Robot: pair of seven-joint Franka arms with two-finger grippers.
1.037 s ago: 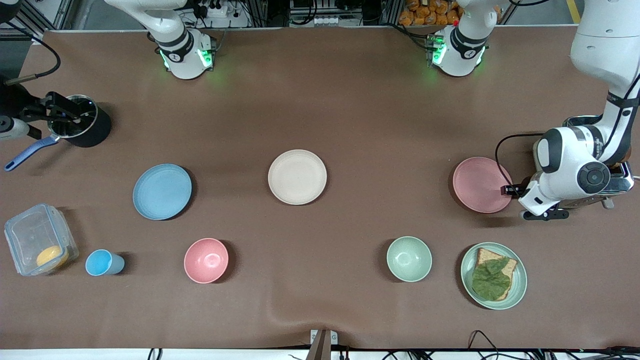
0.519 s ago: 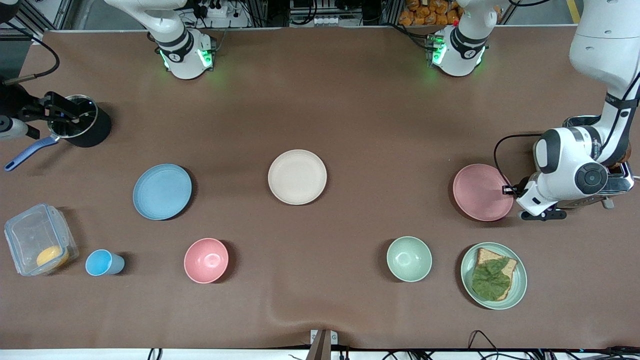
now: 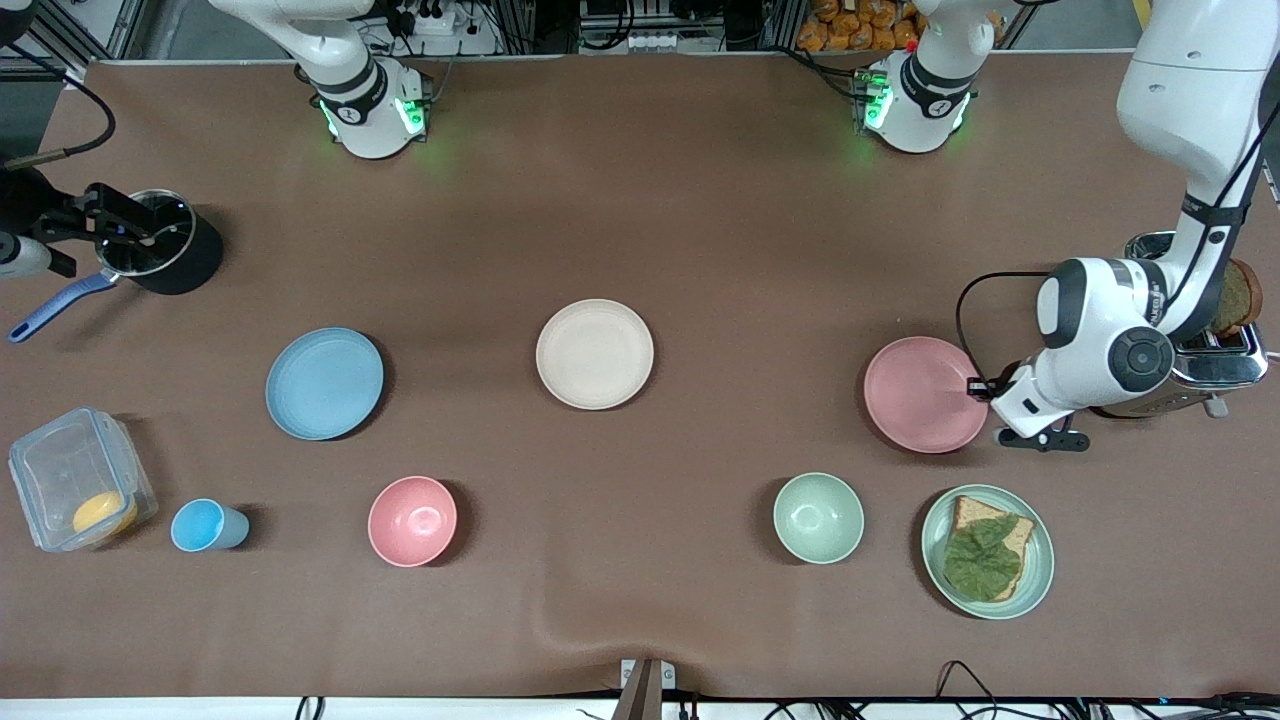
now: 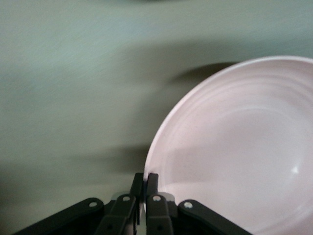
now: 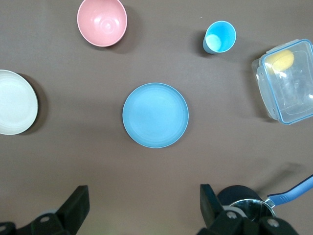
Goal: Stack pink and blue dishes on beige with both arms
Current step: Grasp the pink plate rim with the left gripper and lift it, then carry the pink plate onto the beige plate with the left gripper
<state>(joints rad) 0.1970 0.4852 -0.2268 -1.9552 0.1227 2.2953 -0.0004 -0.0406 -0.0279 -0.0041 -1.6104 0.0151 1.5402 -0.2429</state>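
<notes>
Pink plate hangs tilted over the table's left-arm end, pinched at its rim by the left gripper, whose fingers are closed thin on the edge. It looks light, stiff and matte, so a rim pinch should hold, though a single-edge grip could let it swing. The blue plate lies flat toward the right arm's end, likely needing the same rim hold; the right gripper hangs high above it with fingers spread wide. Between them sits the beige plate, bare. A brown cloth covers the table, with open room around the beige plate.
</notes>
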